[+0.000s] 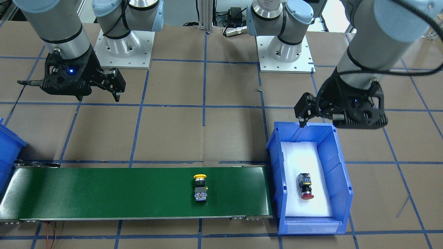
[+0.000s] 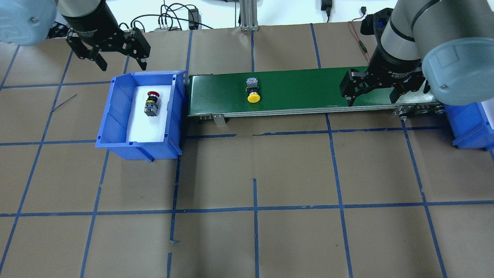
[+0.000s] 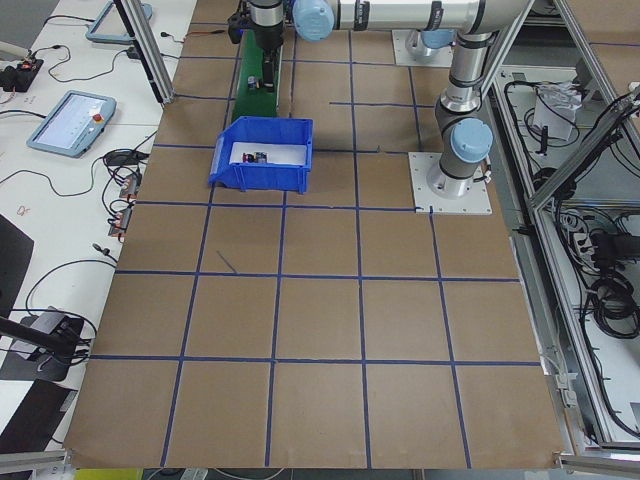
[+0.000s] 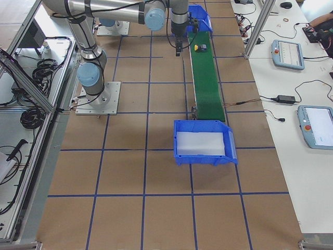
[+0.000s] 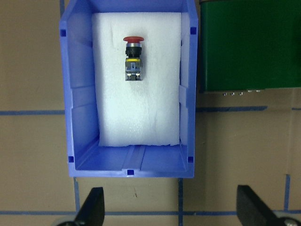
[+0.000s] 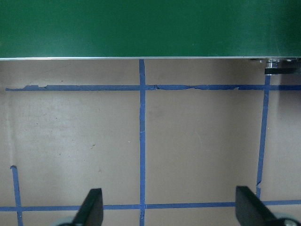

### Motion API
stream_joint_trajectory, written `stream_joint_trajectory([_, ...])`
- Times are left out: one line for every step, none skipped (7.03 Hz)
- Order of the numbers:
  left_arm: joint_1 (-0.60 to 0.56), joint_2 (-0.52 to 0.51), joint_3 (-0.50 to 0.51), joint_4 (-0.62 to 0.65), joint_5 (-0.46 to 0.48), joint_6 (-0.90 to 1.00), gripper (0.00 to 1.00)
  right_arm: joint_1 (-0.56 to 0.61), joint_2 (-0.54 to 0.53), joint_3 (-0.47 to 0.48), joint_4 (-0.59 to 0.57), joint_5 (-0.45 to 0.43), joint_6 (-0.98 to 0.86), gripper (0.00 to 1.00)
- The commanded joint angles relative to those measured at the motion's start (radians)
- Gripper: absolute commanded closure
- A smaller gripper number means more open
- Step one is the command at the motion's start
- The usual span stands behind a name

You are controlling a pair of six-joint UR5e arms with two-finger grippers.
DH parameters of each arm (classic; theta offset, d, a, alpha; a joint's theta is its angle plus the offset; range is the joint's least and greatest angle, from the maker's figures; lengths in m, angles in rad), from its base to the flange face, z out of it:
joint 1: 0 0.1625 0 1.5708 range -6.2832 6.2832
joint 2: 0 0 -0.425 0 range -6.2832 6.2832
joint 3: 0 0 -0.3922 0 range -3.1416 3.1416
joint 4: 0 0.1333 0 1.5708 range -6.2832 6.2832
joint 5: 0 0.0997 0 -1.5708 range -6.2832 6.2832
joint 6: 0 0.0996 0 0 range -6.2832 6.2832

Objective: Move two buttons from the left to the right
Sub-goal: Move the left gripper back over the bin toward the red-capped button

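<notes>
The left gripper (image 2: pixel 122 63) is hanging open and empty, and just beside it the red button (image 2: pixel 151 103) is lying on white foam (image 2: pixel 142 127) inside the blue bin (image 2: pixel 115 112). Farther away, the yellow button (image 2: pixel 252 90) is lying on the green belt (image 2: pixel 301 88), between this gripper and the right gripper (image 2: pixel 371 98). The right gripper is also hanging open and empty, near the belt's other end.

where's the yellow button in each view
Front-facing: yellow button on green belt, right of middle.
Overhead: on belt, left part.
Exterior left: too small to tell.
Exterior right: belt's far part.
Wrist views: not in view.
Shared landmark: the green belt.
</notes>
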Motion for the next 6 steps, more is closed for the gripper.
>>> stream_joint_trajectory([0.042,-0.130,0.012,0.100,-0.083,0.026,0.00,0.000,0.000,0.000,0.000,0.000,0.000,0.00])
stream_joint_trajectory([0.053,-0.163,0.001,0.139,-0.107,0.024,0.00,0.000,0.000,0.000,0.000,0.000,0.000,0.00])
stream_joint_trajectory([0.055,-0.184,-0.017,0.144,-0.095,0.024,0.00,0.000,0.000,0.000,0.002,0.000,0.000,0.00])
stream_joint_trajectory([0.059,-0.218,-0.045,0.206,-0.075,0.026,0.00,0.001,0.001,0.000,0.000,0.002,-0.002,0.00])
stream_joint_trajectory([0.064,-0.235,-0.096,0.284,-0.050,0.026,0.01,0.001,0.001,0.002,0.000,0.002,-0.002,0.00])
stream_joint_trajectory([0.067,-0.238,-0.143,0.343,-0.033,0.026,0.01,0.001,0.008,-0.002,-0.002,0.003,0.006,0.00])
